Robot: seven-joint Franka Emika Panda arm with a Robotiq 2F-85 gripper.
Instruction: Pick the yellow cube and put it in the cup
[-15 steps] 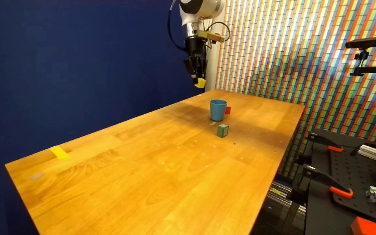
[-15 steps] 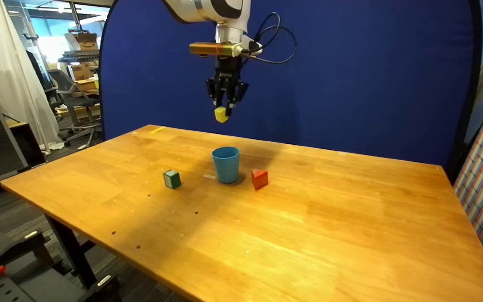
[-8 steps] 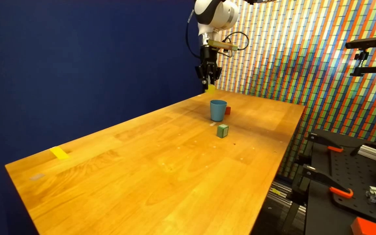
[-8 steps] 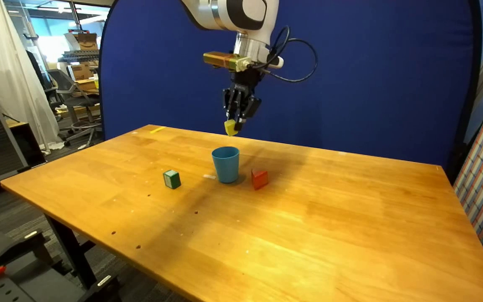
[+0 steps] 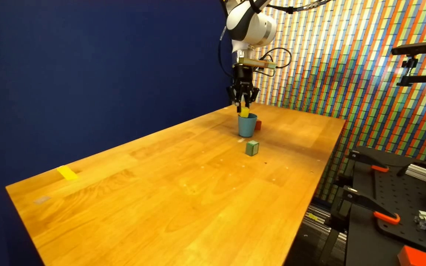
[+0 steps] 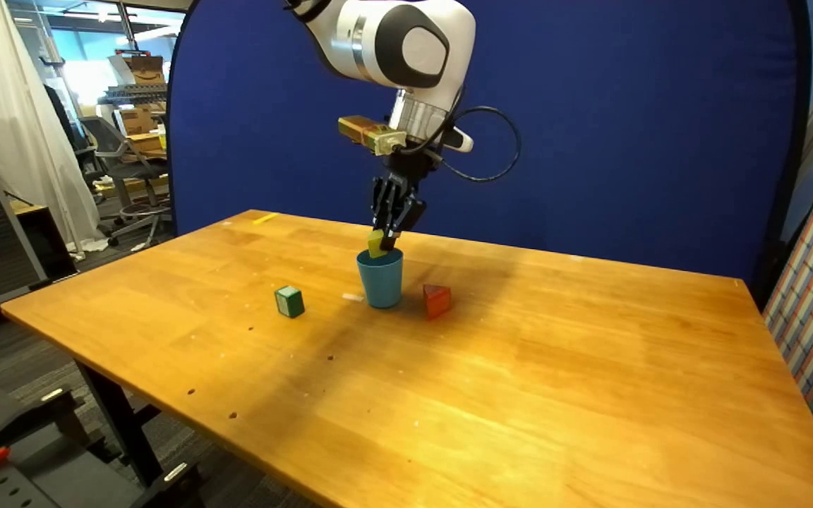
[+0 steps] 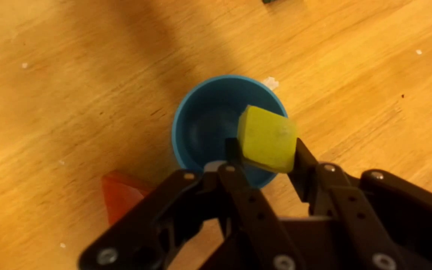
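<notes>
I have the yellow cube (image 7: 269,138) pinched in my gripper (image 7: 267,149): its 2 fingers (image 7: 234,150) are parted just enough to take it, 1 against each side. In both exterior views the cup (image 6: 382,286) stands upright on the table (image 5: 154,207), with the cube right at its rim; I cannot tell whether it dips below. Only the wrist view gives me the cup's floor: near the middle of the frame, the cube covers the right-hand part of the mouth, and the floor shows to its left.

In an exterior view the red block (image 6: 437,302) sits apart from the cup, just right of the frame's centre; in an exterior view the same red block (image 5: 258,125) is partly hidden behind it. From my wrist it lies lower left, partly covered by my gripper. The green cube (image 5: 252,147) shows whole in both exterior views, while a dark green sliver (image 7: 269,1) at the wrist view's top edge is too little to name.
</notes>
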